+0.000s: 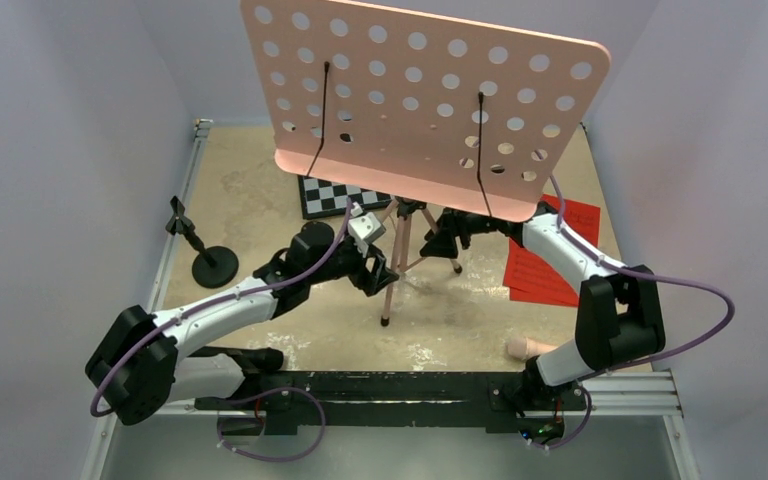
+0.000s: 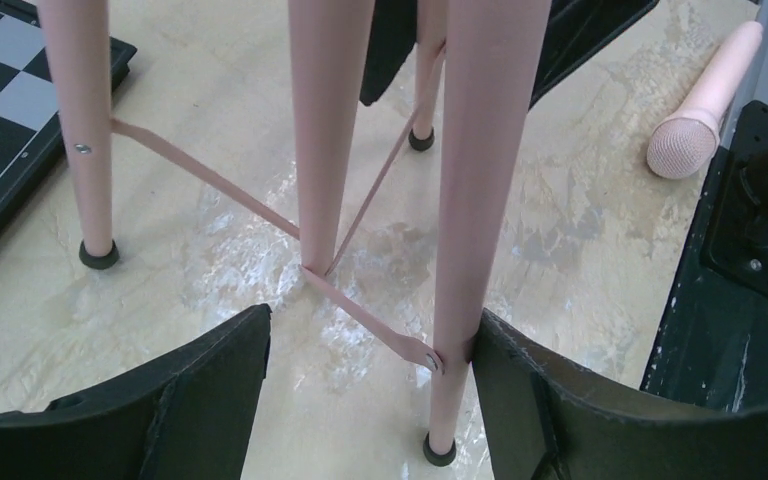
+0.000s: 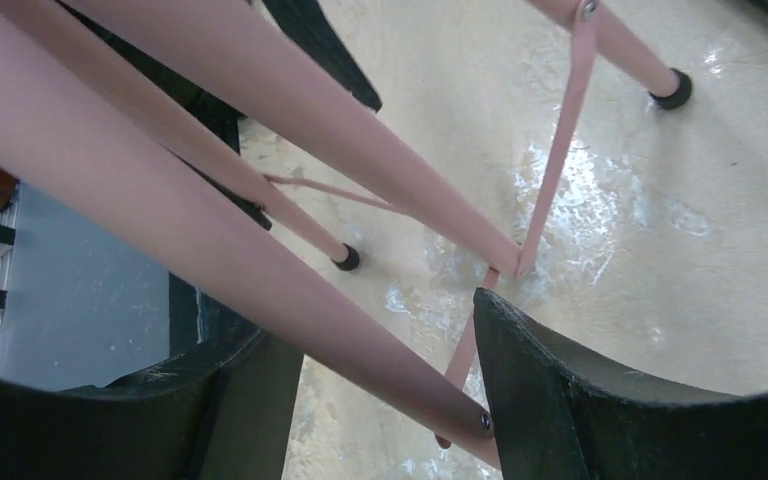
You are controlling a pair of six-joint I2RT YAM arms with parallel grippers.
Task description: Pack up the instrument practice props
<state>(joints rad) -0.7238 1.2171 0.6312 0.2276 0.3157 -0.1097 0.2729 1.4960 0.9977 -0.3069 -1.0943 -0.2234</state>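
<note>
Straddling one thin tripod leg point(image 2: 455, 250) of the pink music stand point(image 1: 420, 100), the left gripper point(image 2: 370, 330) holds its black jaws spread wide, and the leg sits close against one finger point(image 2: 560, 400). The right gripper point(image 3: 390, 330) brackets a second leg point(image 3: 260, 300) from the other side. Its jaws are apart too, with tabletop showing beside the leg.

The stand is upright in the middle of the mottled beige table point(image 1: 260, 200), its large hole-perforated desk tilted above both arms. A black-and-white chessboard point(image 1: 335, 195) lies behind it and red printed sheets point(image 1: 550, 265) to its right. A peach tube point(image 2: 705, 105) rests near the right arm's base. A black round-base peg stand point(image 1: 212, 262) sits well apart on the left.
</note>
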